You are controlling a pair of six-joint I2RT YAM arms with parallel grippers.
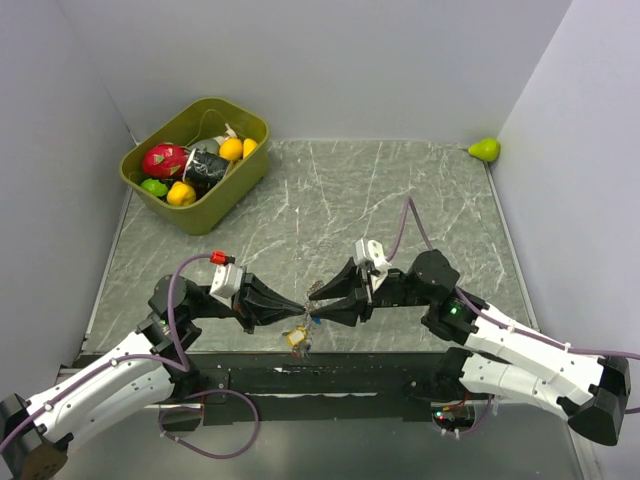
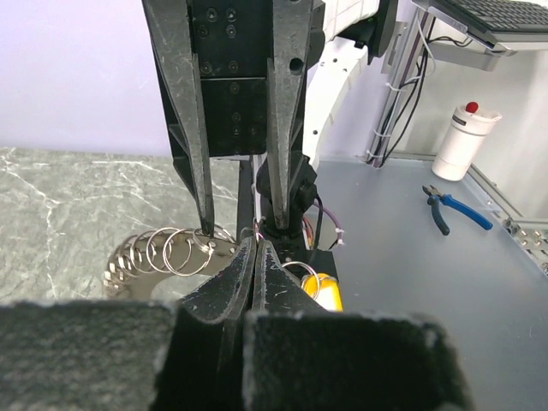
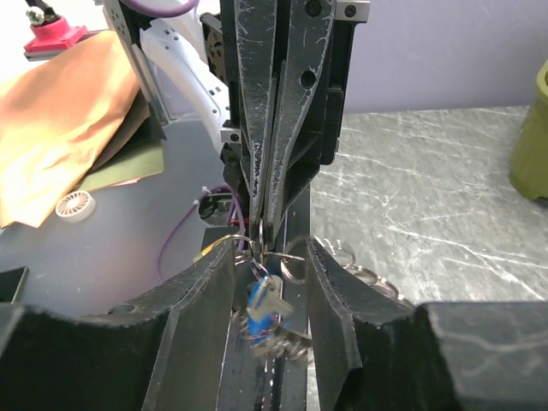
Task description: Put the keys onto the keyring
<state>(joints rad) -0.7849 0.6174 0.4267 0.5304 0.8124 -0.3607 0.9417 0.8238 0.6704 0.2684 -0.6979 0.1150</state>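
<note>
Left end effector (image 1: pixel 296 311) is clenched tip to tip against the right end effector (image 1: pixel 322 316), high over the near edge of the desk (image 1: pixel 400 200). It appears to pinch a thin wire of the keyring (image 2: pixel 167 251), whose chain of silvery loops curls off to one side of the meeting tips. The right end effector is released, its jaws straddling the left one's tips, one finger touching the loops. The keys (image 1: pixel 298 337) dangle just below both tips: a blue key (image 3: pixel 259 310) hangs between the right jaws, ungripped, and a yellow key (image 2: pixel 326 291) hangs beside it. My reading is that a handover of the keyring from left to right is under way. The next move calls for the right jaws to close on the keyring and the left ones to then let go without twisting it loose. The crowded tips and swinging keys are the main hindrance. Far ahead of the left end effector sits a green tub (image 1: pixel 252 128) of toy fruit, and a pear (image 1: pixel 485 149) lies well beyond the right one.
</note>
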